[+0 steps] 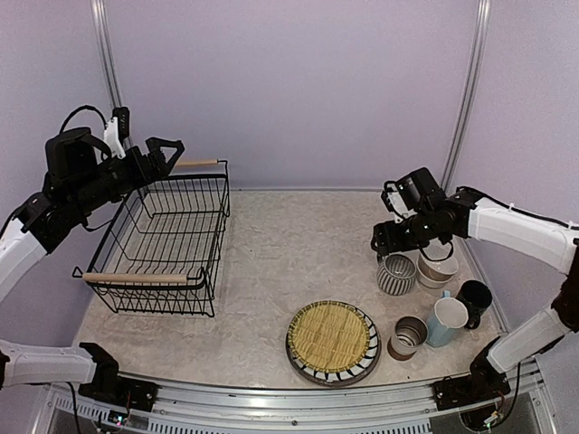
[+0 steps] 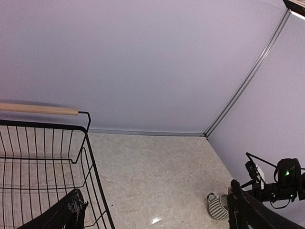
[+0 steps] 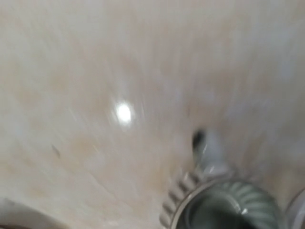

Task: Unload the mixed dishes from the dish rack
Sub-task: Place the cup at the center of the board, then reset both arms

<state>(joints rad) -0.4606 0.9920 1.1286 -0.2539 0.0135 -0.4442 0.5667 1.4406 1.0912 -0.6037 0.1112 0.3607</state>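
The dish rack (image 1: 163, 240), a black wire basket with wooden handles, stands empty at the left; it also shows in the left wrist view (image 2: 47, 157). My left gripper (image 1: 163, 154) hangs open and empty over its far end, its fingers (image 2: 62, 214) spread wide. My right gripper (image 1: 389, 242) hovers just above the grey-striped pot (image 1: 396, 274), jaws apart and holding nothing. The pot (image 3: 224, 205) shows blurred in the right wrist view. The stacked bowls (image 1: 437, 268), black mug (image 1: 474, 298), light blue mug (image 1: 445, 321), brown-white cup (image 1: 408, 336) and yellow mat (image 1: 332, 334) on the striped plate (image 1: 312, 371) stand on the table.
The pot (image 2: 219, 206) and my right arm (image 2: 281, 181) show at the far right of the left wrist view. The dishes are clustered at the front right. Purple walls close in the back and both sides.
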